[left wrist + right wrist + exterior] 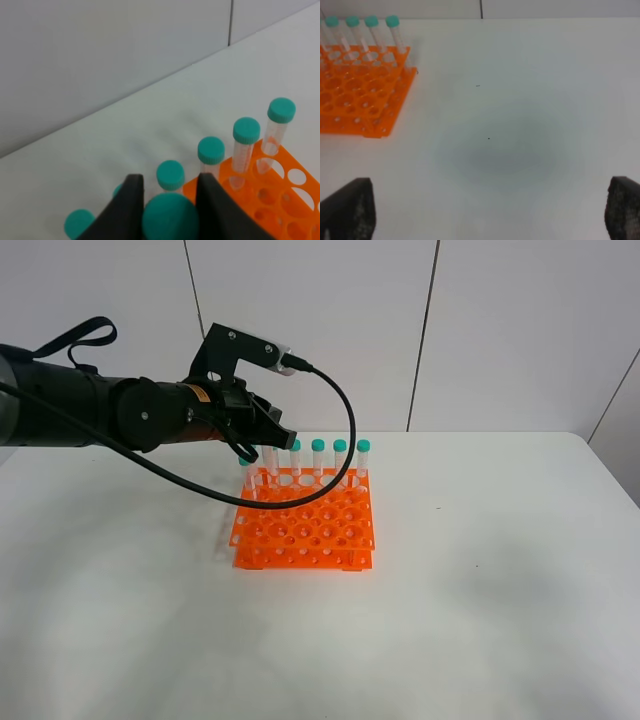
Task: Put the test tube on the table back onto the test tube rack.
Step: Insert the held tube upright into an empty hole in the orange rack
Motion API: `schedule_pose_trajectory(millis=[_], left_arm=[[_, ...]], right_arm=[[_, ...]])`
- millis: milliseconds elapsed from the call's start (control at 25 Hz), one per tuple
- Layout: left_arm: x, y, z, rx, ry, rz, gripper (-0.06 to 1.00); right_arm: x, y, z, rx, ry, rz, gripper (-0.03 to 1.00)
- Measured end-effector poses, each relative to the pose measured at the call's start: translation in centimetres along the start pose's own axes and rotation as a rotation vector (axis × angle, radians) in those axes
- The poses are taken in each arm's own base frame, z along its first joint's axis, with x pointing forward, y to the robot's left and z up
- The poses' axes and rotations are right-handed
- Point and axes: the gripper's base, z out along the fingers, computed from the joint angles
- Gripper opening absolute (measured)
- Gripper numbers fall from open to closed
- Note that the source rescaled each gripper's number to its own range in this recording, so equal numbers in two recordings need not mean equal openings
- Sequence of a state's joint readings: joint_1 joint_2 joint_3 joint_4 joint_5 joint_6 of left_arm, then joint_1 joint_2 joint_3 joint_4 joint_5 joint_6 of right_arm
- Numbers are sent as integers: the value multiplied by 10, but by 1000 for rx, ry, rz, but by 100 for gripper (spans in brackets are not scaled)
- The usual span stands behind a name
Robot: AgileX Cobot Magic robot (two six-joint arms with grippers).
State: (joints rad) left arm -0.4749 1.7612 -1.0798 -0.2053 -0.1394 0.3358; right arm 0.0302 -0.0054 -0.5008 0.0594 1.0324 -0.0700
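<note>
Exterior high view: the black left claw (262, 440) is at the back-left corner of the bright orange 2-tier plastic test tube rack (305, 525), which stands on the matte white worktop (480, 620).
The left claw is pinched on the teal-green screw cap of the slim clear plastic test tube (170, 217), in line with the rack's back row. Whether its tip sits in a hole cannot be told. 6 matching teal-capped tubes (318, 455) stand upright in that row beside it. The right claw (485, 210) is spread wide over the worktop, well apart from the rack.
</note>
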Motion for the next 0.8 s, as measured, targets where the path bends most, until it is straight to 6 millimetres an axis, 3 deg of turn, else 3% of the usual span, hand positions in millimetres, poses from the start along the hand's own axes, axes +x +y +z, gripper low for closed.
schedule_pose_trajectory(millis=[240,440,800], left_arm=[[0,-1,1,13,32,-14,0],[-8,-2,17,38,80,-16,0],[5,-2,29,36,108,-17,0]], right_arm=[[0,0,0,-1,0,0,100],[0,0,0,-2,0,1,100],[0,0,0,-3,0,2,100]])
